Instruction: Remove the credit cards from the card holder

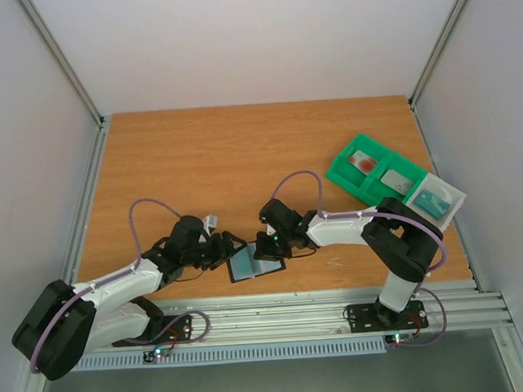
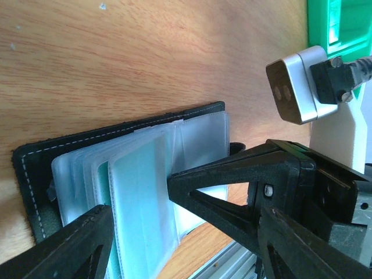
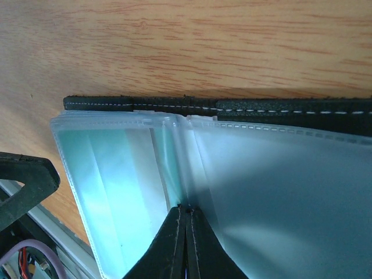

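From above, the card holder (image 1: 255,267) lies open on the desk (image 1: 197,164), near the front edge and right between your two arms. Your left claw (image 1: 222,252) is just beside its left side. Your right claw (image 1: 272,245) is at its top right. The green tray (image 1: 342,175) sits well apart, off to the right.

From the left wrist, your left claw's fingers (image 2: 64,250) stand wide apart and hold nothing. The right claw pokes in between them, with its tip on a clear sleeve (image 2: 197,139).

From the right wrist, your right claw is pinched tight shut on that clear sleeve, by the fold. The credit cards (image 3: 116,180) seem to be tucked inside the sleeves, but the cloudy plastic makes that hard to be sure of.

You look to be at the step of getting hold of a card. Next, I think you need the left claw to pin the card holder down. Then the right claw must pull gently and grab a card, not just plastic.
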